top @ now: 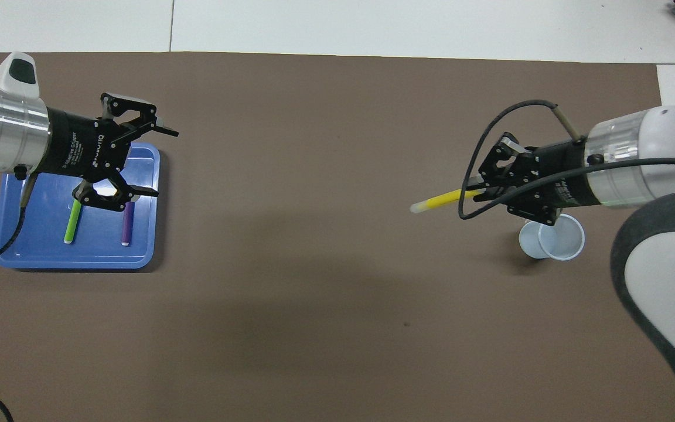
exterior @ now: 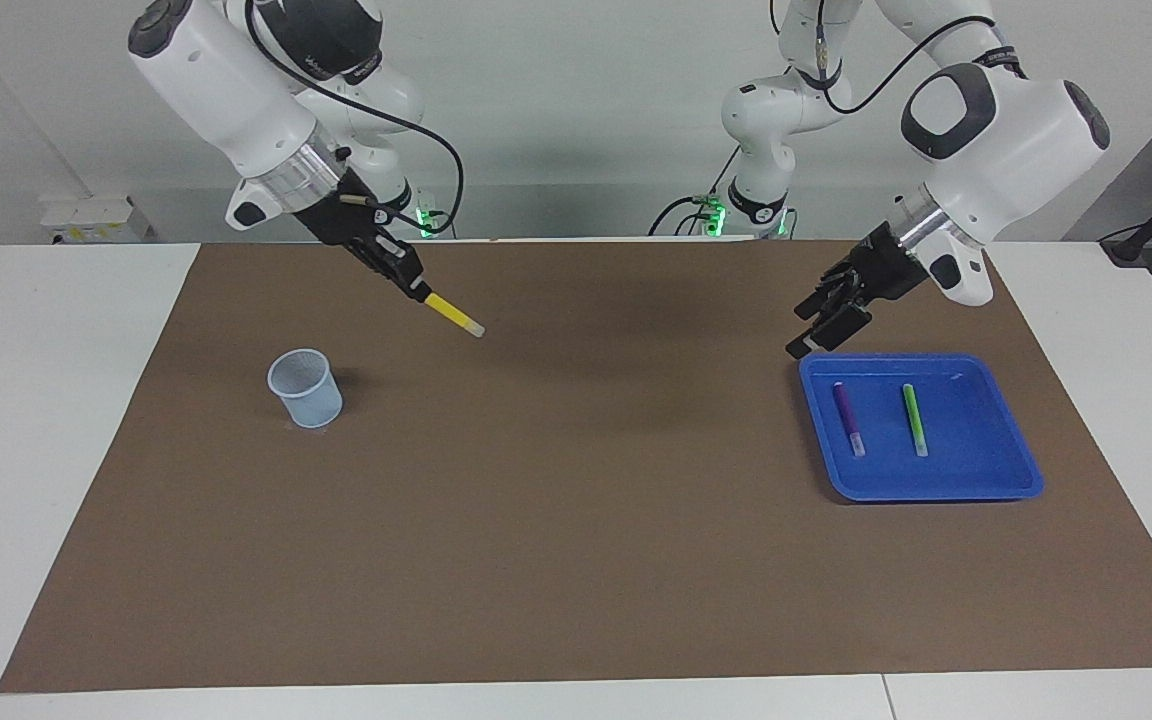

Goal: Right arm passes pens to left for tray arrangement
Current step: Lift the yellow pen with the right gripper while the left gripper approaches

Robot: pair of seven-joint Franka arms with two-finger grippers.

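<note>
The right gripper (exterior: 414, 285) is up over the mat near the mesh cup (exterior: 305, 388), pinching the yellow pen (exterior: 454, 313) by its back end, tip aimed out toward the middle, which looks like a presentation for the handover. The left gripper (exterior: 829, 322) hangs high up by the tray (exterior: 996, 478) edge that faces the middle of the mat, fingers spread wide, seemingly ready to receive. In the tray the purple pen (exterior: 847, 417) and green pen (exterior: 914, 419) lie side by side, apart, with room beside them for a third. The overhead view shows the left fingers' gap plainly and the yellow pen clear of the cup; the facing view shows both grippers are raised off the table.
</note>
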